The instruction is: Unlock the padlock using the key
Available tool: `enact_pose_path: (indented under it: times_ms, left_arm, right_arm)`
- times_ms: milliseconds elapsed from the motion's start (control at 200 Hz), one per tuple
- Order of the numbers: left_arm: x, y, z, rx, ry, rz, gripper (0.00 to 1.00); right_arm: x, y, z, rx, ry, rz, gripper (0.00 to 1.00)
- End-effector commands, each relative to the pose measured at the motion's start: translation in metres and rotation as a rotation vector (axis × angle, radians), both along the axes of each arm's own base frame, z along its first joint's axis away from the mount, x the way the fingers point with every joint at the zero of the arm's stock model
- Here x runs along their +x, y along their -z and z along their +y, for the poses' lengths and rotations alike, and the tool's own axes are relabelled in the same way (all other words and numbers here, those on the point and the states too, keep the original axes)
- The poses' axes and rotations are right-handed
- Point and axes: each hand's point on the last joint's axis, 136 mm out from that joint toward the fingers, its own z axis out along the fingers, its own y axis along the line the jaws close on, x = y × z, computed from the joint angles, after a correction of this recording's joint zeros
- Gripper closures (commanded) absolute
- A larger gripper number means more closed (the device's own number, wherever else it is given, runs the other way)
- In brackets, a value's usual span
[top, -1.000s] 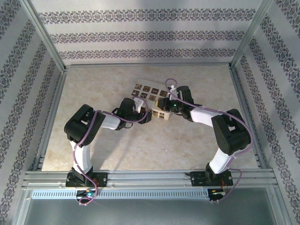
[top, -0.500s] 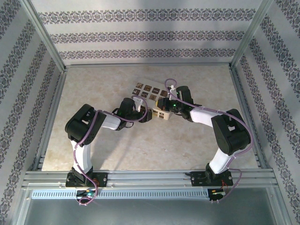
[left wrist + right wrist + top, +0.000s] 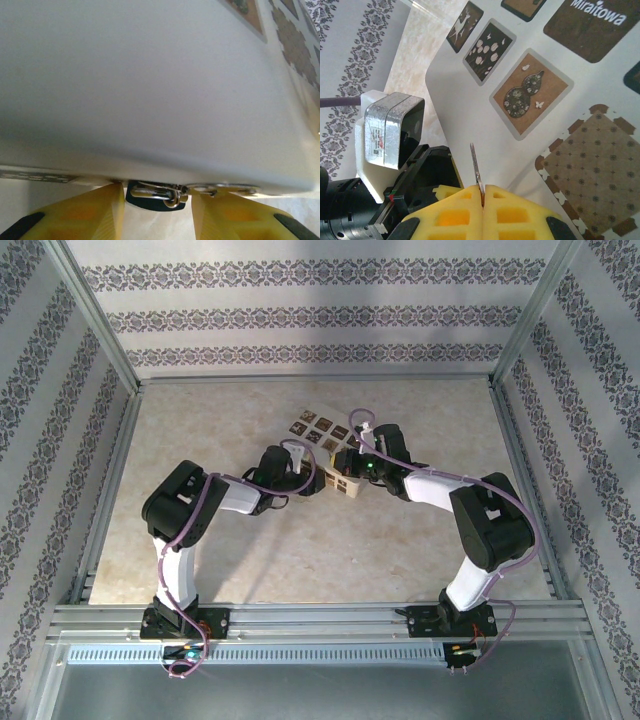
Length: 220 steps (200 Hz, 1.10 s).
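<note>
Right, from the top both arms meet at the white box with brown patterned squares [image 3: 318, 430] mid-table. The left wrist view adds the small padlock [image 3: 155, 192], chrome on a dark body, tucked under the box edge. The left gripper [image 3: 157, 202] straddles it, yellow fingers apart; can't tell if it's pinching. The right wrist view has the right gripper [image 3: 482, 192] clenched on the thin silver key [image 3: 475, 165], blade edge-on before the box face.

word "miraitowa" in white letters, on brown panel [image 3: 592, 22] of white box [image 3: 462, 107]
</note>
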Motion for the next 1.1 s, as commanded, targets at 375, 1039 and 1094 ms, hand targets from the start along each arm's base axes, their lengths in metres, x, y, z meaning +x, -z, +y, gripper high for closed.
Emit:
enact_pose_path:
  times_ms: [375,1039,1094]
  left_arm:
    - [0.007,-0.021,-0.012,-0.015,0.0,-0.07,0.73]
    - [-0.046,-0.056,-0.015,-0.09,0.051,0.106,0.74]
    - [-0.05,-0.06,-0.017,-0.101,0.057,0.132,0.74]
  right_arm:
    - [-0.016,0.004,0.008,-0.008,-0.039,0.086,1.0]
    - [-0.122,-0.017,-0.029,-0.156,-0.109,-0.167,1.0]
    - [-0.13,-0.011,-0.028,-0.185,-0.12,-0.187,1.0]
